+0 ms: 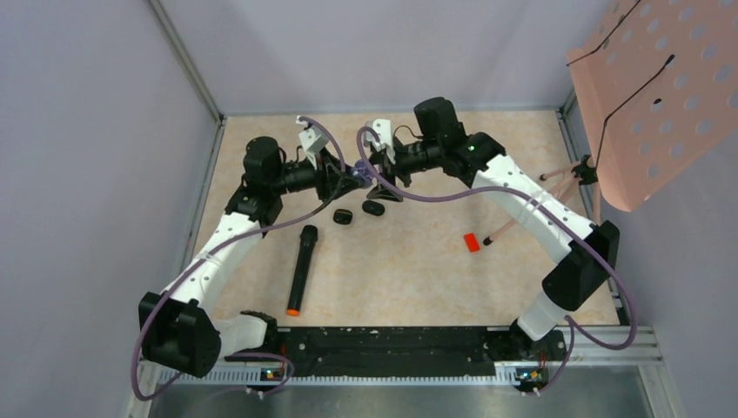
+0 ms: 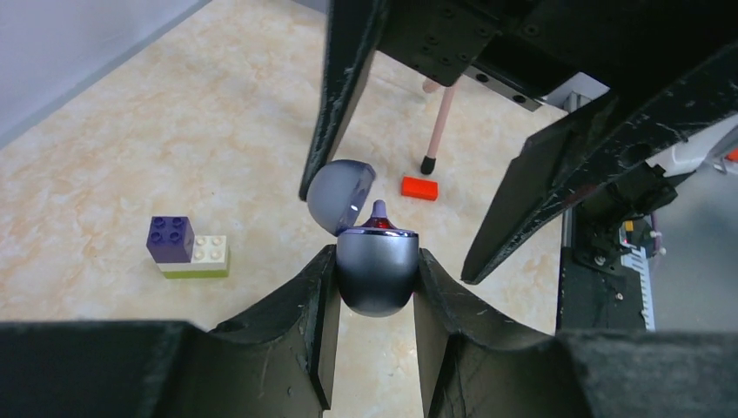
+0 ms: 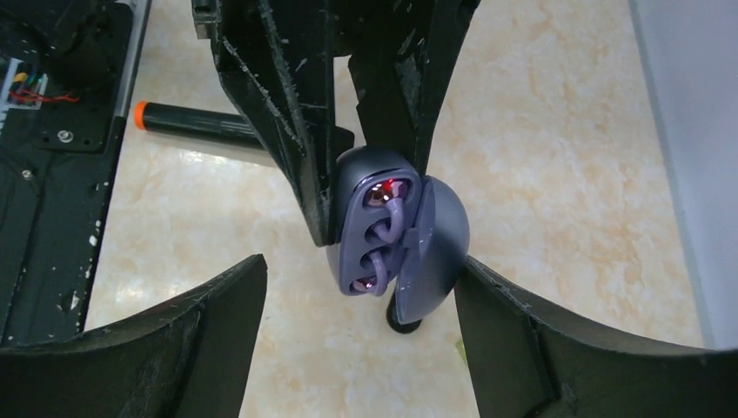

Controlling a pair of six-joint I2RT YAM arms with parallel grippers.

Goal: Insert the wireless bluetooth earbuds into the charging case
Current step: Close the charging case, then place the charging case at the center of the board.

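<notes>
Within left gripper (image 2: pixel 376 261), purple case (image 3: pixel 370 218) (lid (image 3: pixel 439 235) open)

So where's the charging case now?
Top view: the charging case is clamped in the left gripper, lid open, above the far middle of the table; the open right gripper faces it from the right.

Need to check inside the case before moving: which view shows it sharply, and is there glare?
Right wrist view: case interior sharp and evenly lit, two red lights glowing, no glare. Left wrist view: mostly its shell, just an earbud tip and a red light over the rim, soft sheen on the lid. Top view: case too small to read.
</notes>
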